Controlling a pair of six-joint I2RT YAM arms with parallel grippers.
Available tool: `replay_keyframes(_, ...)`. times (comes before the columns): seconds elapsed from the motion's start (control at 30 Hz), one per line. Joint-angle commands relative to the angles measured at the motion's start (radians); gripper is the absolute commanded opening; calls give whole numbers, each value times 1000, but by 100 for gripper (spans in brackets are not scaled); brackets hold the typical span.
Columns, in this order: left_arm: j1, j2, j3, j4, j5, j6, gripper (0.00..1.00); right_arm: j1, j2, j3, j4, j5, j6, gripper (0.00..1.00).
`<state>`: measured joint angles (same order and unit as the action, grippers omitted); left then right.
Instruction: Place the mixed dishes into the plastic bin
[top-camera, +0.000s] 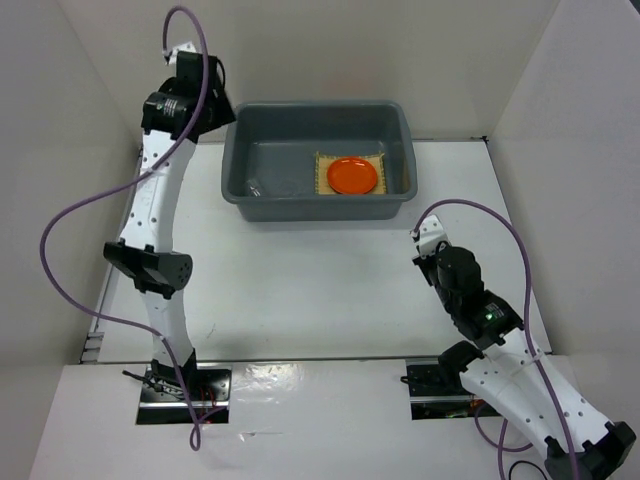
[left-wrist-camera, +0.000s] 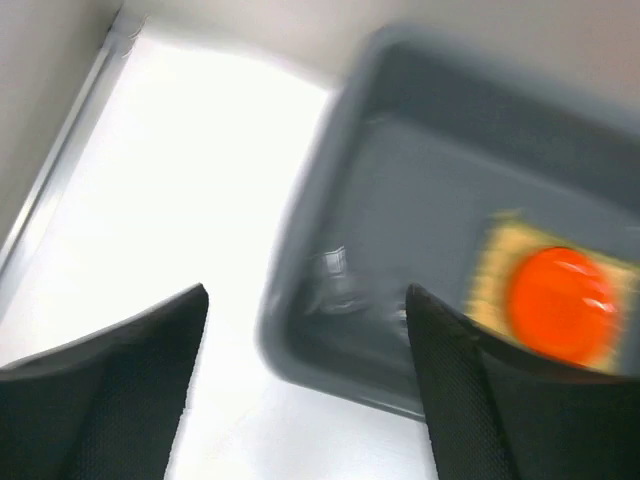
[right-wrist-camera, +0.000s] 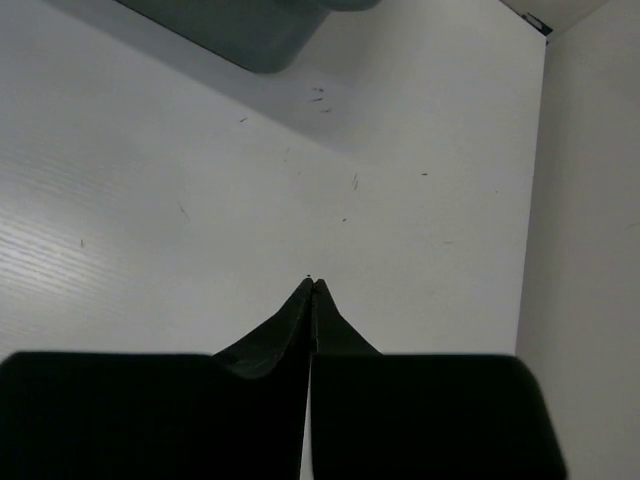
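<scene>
The left gripper (left-wrist-camera: 305, 300) is spread wide with nothing between its fingers, hanging high up beside the far-left corner of the plastic bin (left-wrist-camera: 300, 335). Below and ahead of it, on the bin floor, lies a clear cup (left-wrist-camera: 335, 270). The wrist view is badly smeared, so the glint beside it may be the second cup, though I cannot be sure. Further to this claw's right, in the same bin, the orange plate (left-wrist-camera: 560, 300) sits centred on the yellow mat (left-wrist-camera: 490, 262); the overhead view shows that pair a little short of the right wall. The right gripper (right-wrist-camera: 312, 285) has its tips pressed together on nothing, well above bare table (right-wrist-camera: 200, 200), with the bin's corner well ahead of it and to its left. No black dish shows in any view, in the bin or outside it. Judged from this, the loading step is at or near its end. The next move calls for the left claw to keep clear of the rim, then for a check on that unseen dish.
</scene>
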<state>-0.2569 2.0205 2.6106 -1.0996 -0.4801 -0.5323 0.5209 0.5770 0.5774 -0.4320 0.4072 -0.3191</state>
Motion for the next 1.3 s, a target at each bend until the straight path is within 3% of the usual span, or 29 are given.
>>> replay_keyframes(0.0,82,89,-255,-131,-6,-5,70,-41,50,90,56,-25,0,0)
replay_keyframes(0.03,82,49,-318,-105,-15,9,2,-41,82,176,47,-56,-14,0)
replay_keyframes(0.1,73,-6,-511,28,-26,53,0,-41,211,275,35,-154,-38,0)
replay_keyframes(0.17,64,-87,-598,172,89,162,0,-41,312,407,22,-198,-38,0)
replay_keyframes(0.23,51,-97,-607,198,168,192,0,-61,476,531,13,-220,-38,0)
replay_keyframes(0.43,-8,26,-584,170,183,235,0,-107,893,820,-102,-410,-40,0)
replay_keyframes(0.67,-27,49,-638,181,192,235,0,-166,1115,866,-47,-400,-63,0)
replay_keyframes(1.0,-36,58,-710,219,251,235,0,-196,1189,855,-14,-364,-112,0)
replay_keyframes(1.27,-45,3,-854,265,241,235,0,-182,1058,920,-42,-427,-37,0)
